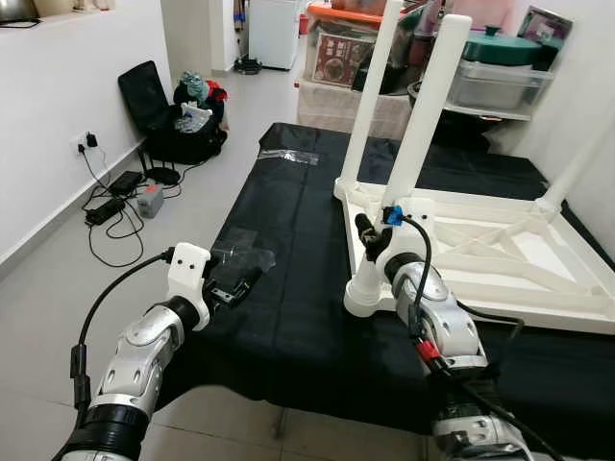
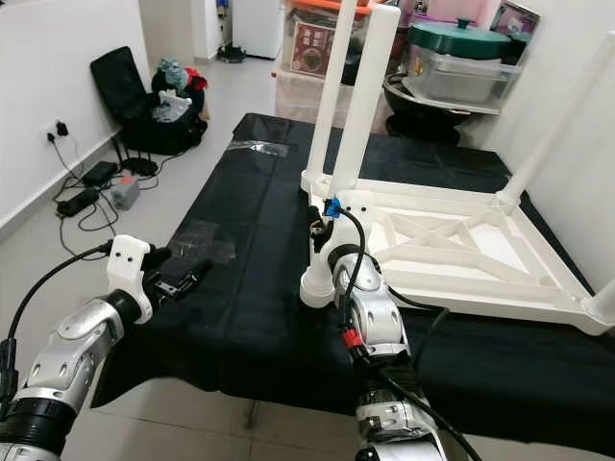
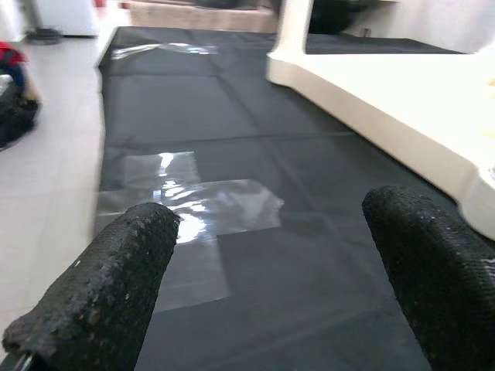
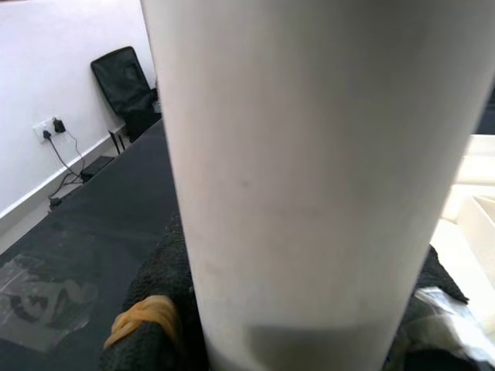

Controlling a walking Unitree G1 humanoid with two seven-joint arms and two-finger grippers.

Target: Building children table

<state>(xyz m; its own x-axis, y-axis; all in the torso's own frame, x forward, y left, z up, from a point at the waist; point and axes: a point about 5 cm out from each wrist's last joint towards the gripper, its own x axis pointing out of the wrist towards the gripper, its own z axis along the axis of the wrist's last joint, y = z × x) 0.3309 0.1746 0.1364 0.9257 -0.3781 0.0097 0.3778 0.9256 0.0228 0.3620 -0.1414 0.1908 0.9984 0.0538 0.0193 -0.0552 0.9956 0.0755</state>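
A white children's table [image 1: 500, 250] lies upside down on a black cloth [image 1: 288, 317]. One white leg [image 1: 423, 115] rises tilted from its near-left corner, and my right gripper [image 1: 370, 245] is shut on the lower part of that leg. In the right wrist view the leg [image 4: 294, 170] stands between the black fingers [image 4: 155, 340]. A second leg [image 1: 370, 96] stands at the far-left corner, and a third [image 1: 577, 163] at the far right. My left gripper [image 1: 235, 286] hovers open over the cloth beside strips of clear tape, holding nothing.
Another strip of clear tape [image 1: 288, 156] lies at the cloth's far end. On the floor to the left are a black bag with clothes [image 1: 183, 120] and cables with a power strip [image 1: 115, 206]. Storage boxes [image 1: 336, 58] and a green-lidded container [image 1: 500, 48] stand behind.
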